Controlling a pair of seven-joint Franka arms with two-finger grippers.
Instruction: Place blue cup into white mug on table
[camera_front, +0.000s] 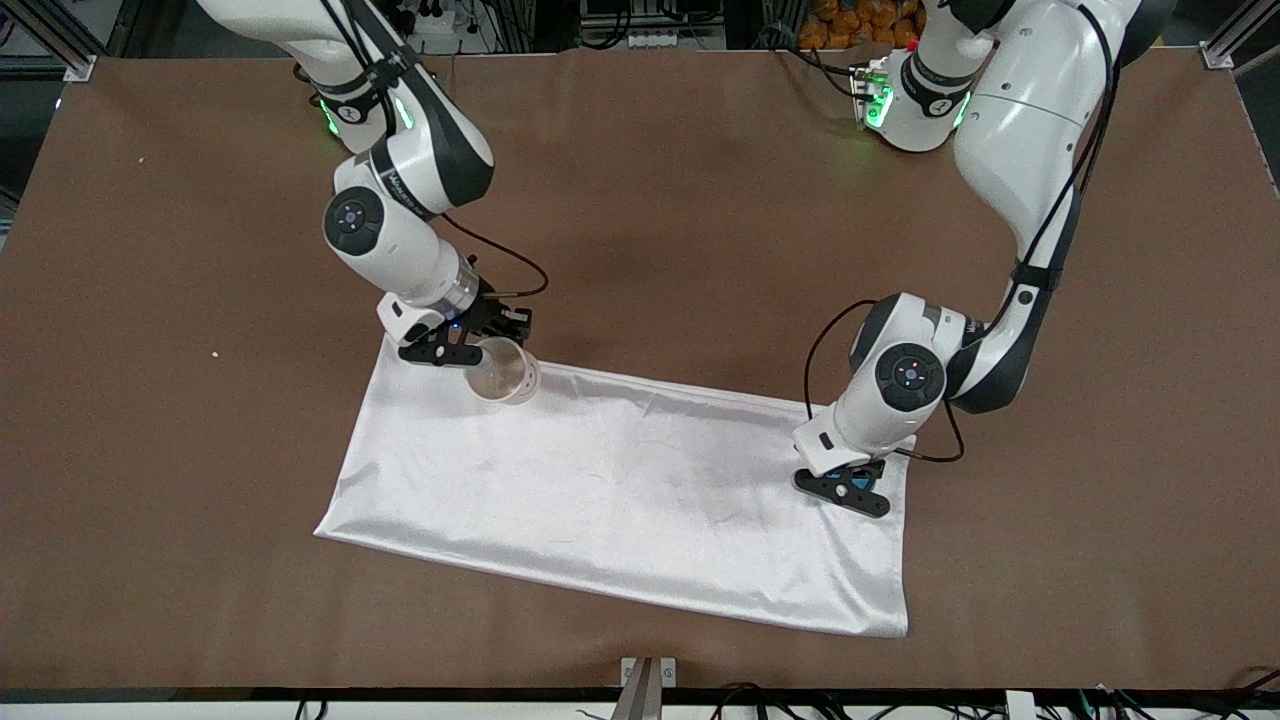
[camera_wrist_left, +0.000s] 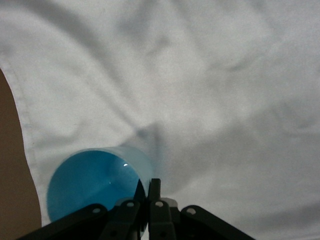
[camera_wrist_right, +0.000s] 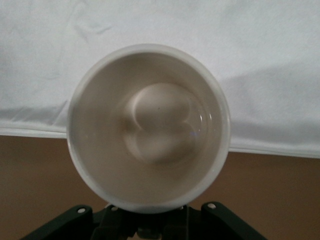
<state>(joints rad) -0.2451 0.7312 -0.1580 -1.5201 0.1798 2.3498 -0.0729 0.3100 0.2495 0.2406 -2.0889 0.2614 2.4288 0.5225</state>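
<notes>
Blue cup (camera_wrist_left: 92, 182) pinched at rim by left hand (camera_wrist_left: 148, 192), over cloth (camera_front: 620, 480) corner. White mug (camera_wrist_right: 148, 127) gripped by right hand (camera_front: 462, 347) at cloth edge. Risk: thin rim pinch lets cup tilt, missing mug mouth.

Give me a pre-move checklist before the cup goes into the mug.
1. left gripper shut on the blue cup's rim: ok.
2. right gripper shut on the white mug: ok.
3. Mug interior free of objects: ok.
4. Mug mouth facing up: ok.
5. Cup over the mug: not ok; the cup is at the white cloth's end toward the left arm, the mug at the cloth's corner toward the right arm.
6. Cup lifted off the cloth: cannot tell.
</notes>
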